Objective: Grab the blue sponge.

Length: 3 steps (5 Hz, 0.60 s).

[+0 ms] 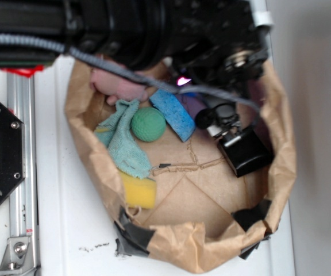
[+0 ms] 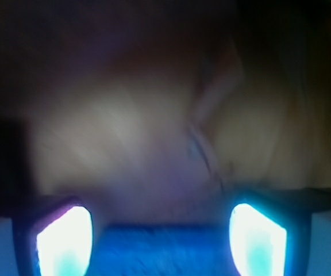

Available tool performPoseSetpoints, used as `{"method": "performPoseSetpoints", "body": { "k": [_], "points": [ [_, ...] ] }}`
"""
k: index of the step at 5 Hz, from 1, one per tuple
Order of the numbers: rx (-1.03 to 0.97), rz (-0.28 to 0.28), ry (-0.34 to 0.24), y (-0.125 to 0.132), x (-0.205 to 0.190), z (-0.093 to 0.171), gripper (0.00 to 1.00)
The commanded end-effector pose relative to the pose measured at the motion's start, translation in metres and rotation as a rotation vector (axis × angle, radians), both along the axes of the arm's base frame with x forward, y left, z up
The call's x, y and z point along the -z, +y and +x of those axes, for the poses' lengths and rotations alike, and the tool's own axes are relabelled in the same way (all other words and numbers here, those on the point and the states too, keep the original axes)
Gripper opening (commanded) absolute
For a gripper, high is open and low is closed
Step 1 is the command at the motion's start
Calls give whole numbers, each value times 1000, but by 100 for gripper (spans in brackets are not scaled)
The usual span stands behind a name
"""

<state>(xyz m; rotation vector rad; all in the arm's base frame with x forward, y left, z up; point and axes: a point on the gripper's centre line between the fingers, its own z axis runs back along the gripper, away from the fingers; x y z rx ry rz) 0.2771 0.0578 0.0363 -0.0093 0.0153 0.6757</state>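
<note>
We read no brand, label or writing in either view; the wrist view is blurred throughout.

Counts in the exterior view: one crumpled brown paper bag [image 1: 283,155] lying open on one white table [image 1: 68,230], patched with dark tape; one bright sky-blue rectangular foam sponge [image 1: 173,114]; one yellow foam sponge [image 1: 138,191]; one teal terry cloth [image 1: 124,141]; one dark green textured ball [image 1: 148,124]; one soft pink object [image 1: 119,86], partly hidden under the arm; one black box-shaped object [image 1: 247,152] at the bag's right side; one black robot arm [image 1: 154,26] across the top of the frame.

The blue sponge sits inside the bag near its top middle, tilted, just beside the green ball on the ball's right; the teal cloth touches the ball on its left; the yellow sponge lies at the bag's lower left wall, well apart from the blue one.

In the wrist view we see the gripper [image 2: 161,238] with its two glowing pale fingertips [image 2: 65,241] set fairly wide; a blue block [image 2: 160,250], the sponge, fills the gap between them at the bottom edge; we cannot tell if the pads touch it or clamp it.
</note>
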Motion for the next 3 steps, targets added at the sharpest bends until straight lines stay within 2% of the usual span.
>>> {"method": "performPoseSetpoints", "body": {
  "k": [1, 3],
  "points": [
    [-269, -97, -51, -17, 18, -8, 100],
    [-182, -64, -133, -21, -14, -7, 100]
  ]
}}
